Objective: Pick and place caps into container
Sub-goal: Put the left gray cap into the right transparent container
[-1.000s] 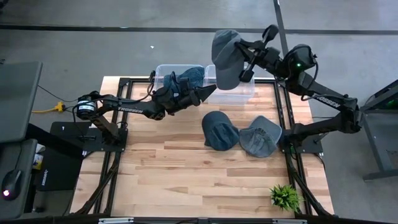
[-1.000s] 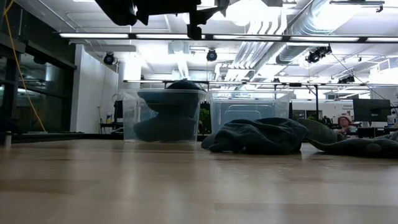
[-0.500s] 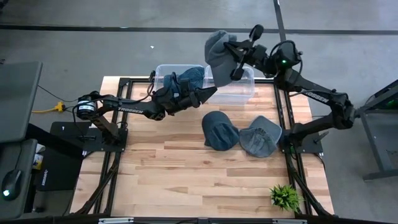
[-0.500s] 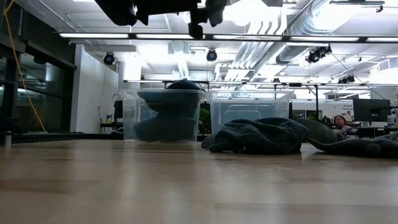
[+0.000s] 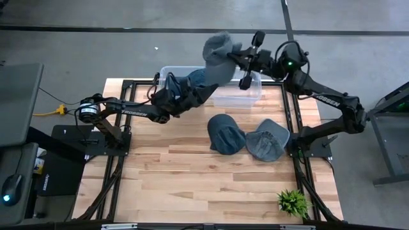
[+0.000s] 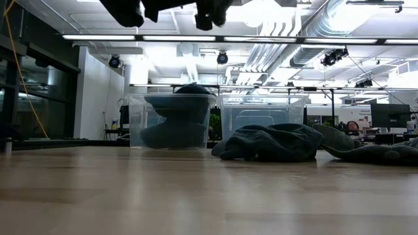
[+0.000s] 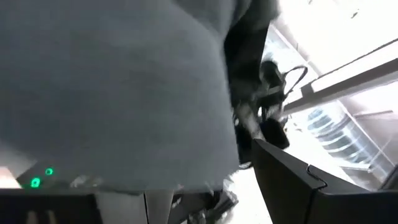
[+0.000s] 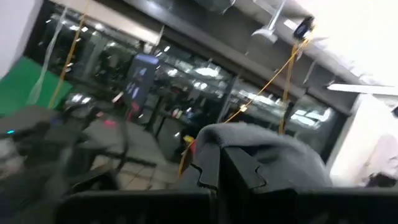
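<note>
My right gripper is shut on a slate grey cap, held high over the two clear containers at the table's far edge. The left container holds dark blue caps. The right container looks empty. My left gripper hovers above the left container, just under the raised cap; grey cloth fills its wrist view. A dark blue cap and a grey cap lie on the table. My right gripper pinches the grey cap between its two fingers, coming from the table's right side, roughly level. The cap is lifted clear and hangs from the fingers toward the left container. Which part of the cap is pinched, I cannot tell.
A small green plant stands at the table's near right corner. Bare wood spreads across the near half of the table. A black frame edges the tabletop.
My right gripper has carried the grey cap toward the table's left, so that the cap now reaches over my left gripper. The cap stays in its hold. The caps on the table have not moved.
</note>
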Controlling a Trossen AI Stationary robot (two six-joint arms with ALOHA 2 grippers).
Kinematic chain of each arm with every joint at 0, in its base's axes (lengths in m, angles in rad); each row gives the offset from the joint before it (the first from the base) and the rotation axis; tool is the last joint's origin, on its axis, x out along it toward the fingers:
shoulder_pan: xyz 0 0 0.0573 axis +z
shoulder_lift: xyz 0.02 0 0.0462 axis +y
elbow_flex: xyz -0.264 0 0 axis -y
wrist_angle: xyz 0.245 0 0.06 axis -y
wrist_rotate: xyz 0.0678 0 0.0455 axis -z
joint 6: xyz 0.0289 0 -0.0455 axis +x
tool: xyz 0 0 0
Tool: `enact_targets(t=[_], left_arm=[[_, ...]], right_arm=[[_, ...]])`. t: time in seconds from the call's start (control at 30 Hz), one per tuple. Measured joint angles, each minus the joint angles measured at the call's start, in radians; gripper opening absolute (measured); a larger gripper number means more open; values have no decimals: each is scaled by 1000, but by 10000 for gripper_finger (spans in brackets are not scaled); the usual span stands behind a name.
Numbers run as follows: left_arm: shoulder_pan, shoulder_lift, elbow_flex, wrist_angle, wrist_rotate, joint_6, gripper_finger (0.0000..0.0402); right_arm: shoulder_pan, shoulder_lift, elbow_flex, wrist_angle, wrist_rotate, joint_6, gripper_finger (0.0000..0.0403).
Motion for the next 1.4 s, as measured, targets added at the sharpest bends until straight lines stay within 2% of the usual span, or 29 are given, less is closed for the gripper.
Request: enact_targets(t=[0.13, 0.47, 0.7, 0.9, 1.13, 1.4], left_arm=[[0, 0, 1, 19, -24, 32, 201], [0, 0, 1, 26, -12, 54, 201], [-1, 0, 1, 25, -9, 54, 201], [-1, 0, 1, 22, 7, 54, 201], [-1, -1, 1, -10, 19, 53, 201], [-1, -1, 1, -49, 36, 46, 201]], right_arm=[[31, 2, 0, -74, 1, -12, 0], [102, -31, 0, -285, 26, -38, 0], [159, -120, 0, -471, 148, -72, 0], [203, -191, 0, -597, 151, -26, 0], [267, -210, 0, -726, 154, 17, 0], [357, -209, 0, -809, 277, 21, 0]])
